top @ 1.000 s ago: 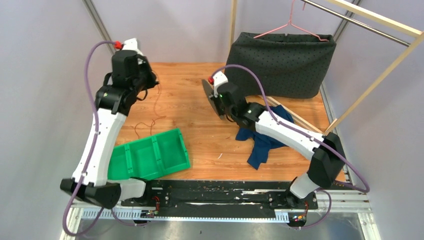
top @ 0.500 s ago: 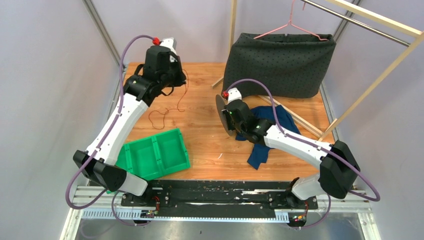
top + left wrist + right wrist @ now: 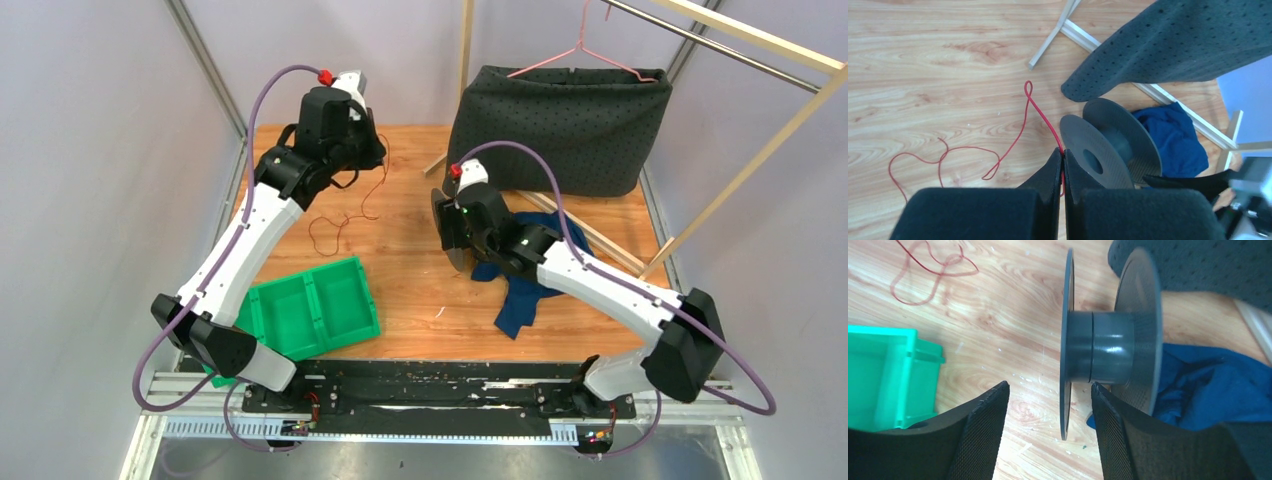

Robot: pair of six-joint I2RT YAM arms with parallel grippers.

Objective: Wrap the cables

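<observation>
The red cable (image 3: 1040,117) is seen pinched in the closed left hand (image 3: 1063,167), its gripped end hidden; the rest is looped on the table (image 3: 923,75). The right hand (image 3: 1049,385) is spread wide around one flange of the dark grey spool (image 3: 1103,347); contact cannot be made out.

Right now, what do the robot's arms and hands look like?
The left arm and right arm both have white links, black joints, a purple hose and a red knob near the wrist. The left hand and right hand have black fingers.
</observation>
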